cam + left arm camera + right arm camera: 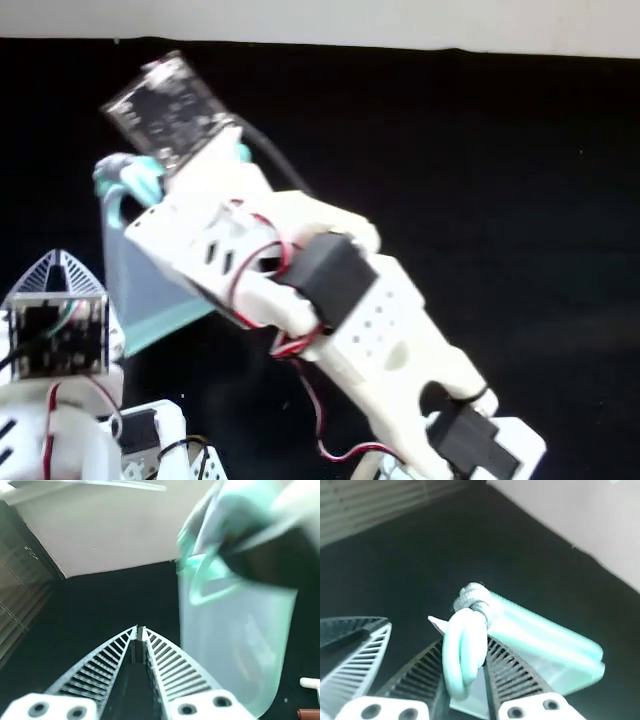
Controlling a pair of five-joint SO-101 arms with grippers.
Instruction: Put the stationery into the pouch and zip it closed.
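Note:
My right gripper (465,647) is shut on the teal loop (462,660) at the zip end of the translucent teal pouch (545,647). In the high view that arm stretches from lower right to the upper left, gripper (150,178) over the pouch (150,290), which hangs below it. My left gripper (139,630) is shut with nothing in it and points up beside the pouch (235,645); from above it stands at the lower left (60,262). A white item (310,682) and a brown item (307,713) lie on the black table past the pouch.
The table (480,150) is covered in black cloth, with a pale wall (400,20) along its far edge. The right arm's body (360,310) and its red wires cross the middle of the table. The other arm's ribbed finger (350,645) shows beside my right gripper.

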